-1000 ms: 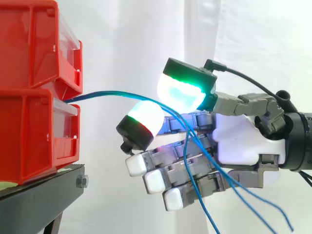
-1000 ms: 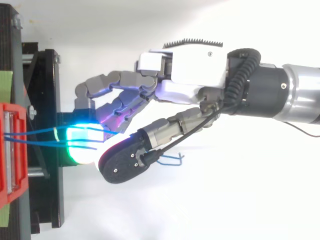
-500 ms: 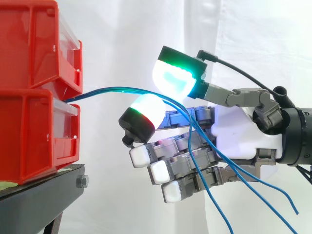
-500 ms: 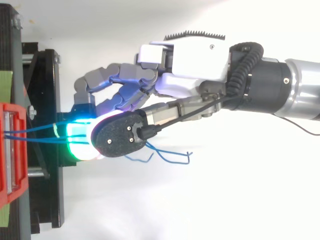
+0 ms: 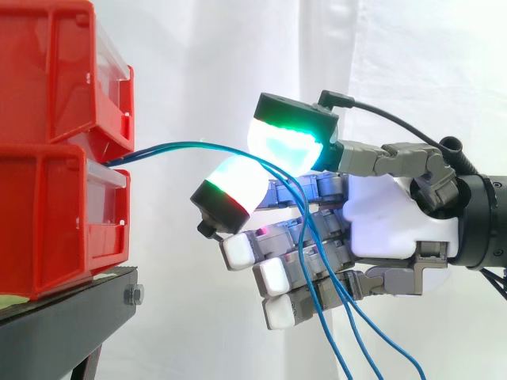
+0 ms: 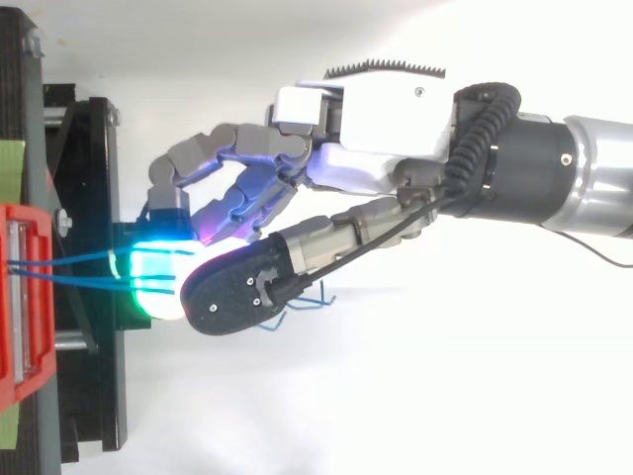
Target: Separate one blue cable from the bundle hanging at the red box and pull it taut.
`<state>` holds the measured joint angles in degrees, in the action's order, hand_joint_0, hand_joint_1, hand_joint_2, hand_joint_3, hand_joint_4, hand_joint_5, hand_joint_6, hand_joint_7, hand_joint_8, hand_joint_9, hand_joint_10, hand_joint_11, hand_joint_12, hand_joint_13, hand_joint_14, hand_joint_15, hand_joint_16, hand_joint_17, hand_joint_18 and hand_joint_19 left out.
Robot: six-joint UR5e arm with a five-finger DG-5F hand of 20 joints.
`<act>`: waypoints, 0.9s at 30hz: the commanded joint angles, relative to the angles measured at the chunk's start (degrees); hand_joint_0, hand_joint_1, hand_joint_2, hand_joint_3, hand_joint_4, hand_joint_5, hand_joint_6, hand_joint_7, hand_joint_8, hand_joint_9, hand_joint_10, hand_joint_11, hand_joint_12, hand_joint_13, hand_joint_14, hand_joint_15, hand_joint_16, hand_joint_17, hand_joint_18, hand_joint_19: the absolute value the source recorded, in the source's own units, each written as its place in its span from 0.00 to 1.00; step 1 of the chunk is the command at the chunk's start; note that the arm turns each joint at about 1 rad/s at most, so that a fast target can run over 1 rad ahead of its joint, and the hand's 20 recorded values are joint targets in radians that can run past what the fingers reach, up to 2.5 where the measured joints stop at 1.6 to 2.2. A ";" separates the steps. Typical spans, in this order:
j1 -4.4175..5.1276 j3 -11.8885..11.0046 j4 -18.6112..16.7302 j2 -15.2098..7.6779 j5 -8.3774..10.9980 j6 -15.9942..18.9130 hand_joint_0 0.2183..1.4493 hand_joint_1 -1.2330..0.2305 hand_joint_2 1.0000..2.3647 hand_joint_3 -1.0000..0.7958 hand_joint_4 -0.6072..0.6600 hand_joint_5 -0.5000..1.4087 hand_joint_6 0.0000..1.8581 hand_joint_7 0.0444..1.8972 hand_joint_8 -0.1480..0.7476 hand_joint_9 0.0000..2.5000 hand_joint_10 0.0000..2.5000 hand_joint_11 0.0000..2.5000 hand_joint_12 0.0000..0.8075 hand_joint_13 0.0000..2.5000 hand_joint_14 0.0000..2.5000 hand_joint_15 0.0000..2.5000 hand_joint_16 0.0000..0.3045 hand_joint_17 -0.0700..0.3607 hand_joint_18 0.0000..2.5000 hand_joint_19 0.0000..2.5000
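Observation:
Two stacked red boxes [image 5: 55, 222] stand on a black stand at the left. A bundle of thin blue cables [image 5: 182, 146] leaves the gap between them, arcs right and hangs slack down across the front of my hand [image 5: 388, 222]. My hand reaches in from the right with curled fingers. Its green-glowing thumb pad [image 5: 289, 142] sits against a white-and-red fingertip pad [image 5: 234, 194], and the cables run between the two. From above, the cables [image 6: 69, 265] run from the red box [image 6: 20, 297] under the thumb of my hand [image 6: 376, 129]. The cable tails [image 6: 307, 302] peek out below it.
The black stand [image 5: 71, 309] carries the boxes, and its frame [image 6: 89, 198] lies beneath my fingertips in the top view. A white curtain is the backdrop. There is free room below and to the right of the boxes.
The thumb pad stayed against the glowing fingertip pad. The lower fingers curled in more. The hanging cable tails swung left and now drop more steeply under the hand.

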<state>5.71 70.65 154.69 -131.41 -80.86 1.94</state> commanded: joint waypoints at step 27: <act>0.00 0.01 0.26 -0.08 -0.18 0.09 0.48 0.22 0.00 0.29 0.66 0.15 0.46 0.50 0.54 0.37 0.01 0.40 0.47 0.43 0.01 0.28 0.12 0.35 0.33 0.17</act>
<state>5.70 70.66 154.87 -131.44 -80.97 2.02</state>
